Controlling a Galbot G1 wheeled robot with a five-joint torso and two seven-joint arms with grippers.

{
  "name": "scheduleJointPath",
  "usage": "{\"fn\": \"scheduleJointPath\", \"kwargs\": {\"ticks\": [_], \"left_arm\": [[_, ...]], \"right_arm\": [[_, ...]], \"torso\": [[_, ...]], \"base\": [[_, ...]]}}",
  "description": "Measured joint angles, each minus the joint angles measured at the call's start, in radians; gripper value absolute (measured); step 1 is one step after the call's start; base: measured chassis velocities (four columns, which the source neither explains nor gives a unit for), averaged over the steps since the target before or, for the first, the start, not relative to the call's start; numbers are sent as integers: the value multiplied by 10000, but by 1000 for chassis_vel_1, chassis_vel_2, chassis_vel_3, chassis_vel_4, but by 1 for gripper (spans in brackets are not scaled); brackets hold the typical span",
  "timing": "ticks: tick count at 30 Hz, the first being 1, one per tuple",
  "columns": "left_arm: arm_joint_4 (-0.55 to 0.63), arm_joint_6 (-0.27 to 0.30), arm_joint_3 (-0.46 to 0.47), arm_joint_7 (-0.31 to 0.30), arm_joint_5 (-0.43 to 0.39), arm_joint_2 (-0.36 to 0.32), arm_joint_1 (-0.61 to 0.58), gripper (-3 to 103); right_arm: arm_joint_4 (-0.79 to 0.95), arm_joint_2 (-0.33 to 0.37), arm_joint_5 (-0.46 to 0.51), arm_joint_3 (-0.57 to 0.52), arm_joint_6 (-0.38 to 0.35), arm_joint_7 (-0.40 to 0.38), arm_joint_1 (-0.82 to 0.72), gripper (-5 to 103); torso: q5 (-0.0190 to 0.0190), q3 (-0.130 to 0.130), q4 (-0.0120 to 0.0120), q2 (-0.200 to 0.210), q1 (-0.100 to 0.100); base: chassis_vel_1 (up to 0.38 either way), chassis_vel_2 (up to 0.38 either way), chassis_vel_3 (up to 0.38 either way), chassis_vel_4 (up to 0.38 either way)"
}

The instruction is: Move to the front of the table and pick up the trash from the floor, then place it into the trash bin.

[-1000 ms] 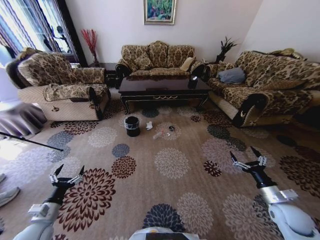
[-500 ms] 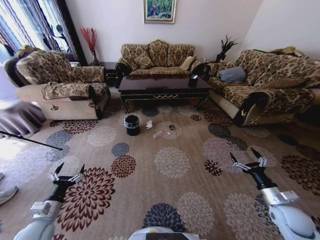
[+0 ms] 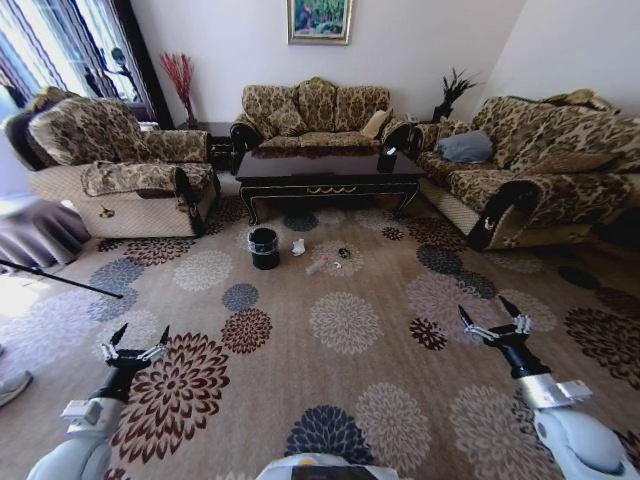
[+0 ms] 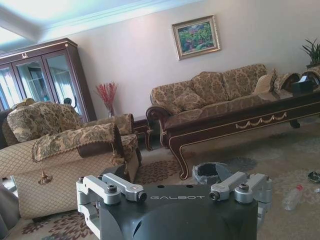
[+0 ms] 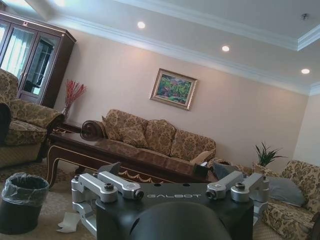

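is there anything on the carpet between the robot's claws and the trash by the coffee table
Nothing visible. Open patterned carpet runs from the left claw and right claw, both open and raised, up to the trash in front of the table. The trash bin stands just left of the litter, not in the path.

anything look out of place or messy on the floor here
Yes: litter lies on the carpet in front of the table rather than in the trash bin beside it. A crumpled white tissue, a clear plastic bottle and a small black wrapper sit just right of the bin. Both pincers, left and right, hang open, far short of them.
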State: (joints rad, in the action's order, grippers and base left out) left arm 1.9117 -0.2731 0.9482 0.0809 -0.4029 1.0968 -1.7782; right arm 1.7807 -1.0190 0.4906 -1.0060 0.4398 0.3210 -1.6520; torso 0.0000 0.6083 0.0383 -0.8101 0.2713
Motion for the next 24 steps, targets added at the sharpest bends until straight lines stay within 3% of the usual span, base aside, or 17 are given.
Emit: {"fn": "scheduleJointPath", "kwargs": {"ticks": [24], "left_arm": [[224,-38,89,16,-10,175,-368,100]], "right_arm": [[-48,-169,-261,-56,420,124,-10,100]], "torso": [[1,-641,0,1093,-447]], "base": [[0,0,0,0]]}}
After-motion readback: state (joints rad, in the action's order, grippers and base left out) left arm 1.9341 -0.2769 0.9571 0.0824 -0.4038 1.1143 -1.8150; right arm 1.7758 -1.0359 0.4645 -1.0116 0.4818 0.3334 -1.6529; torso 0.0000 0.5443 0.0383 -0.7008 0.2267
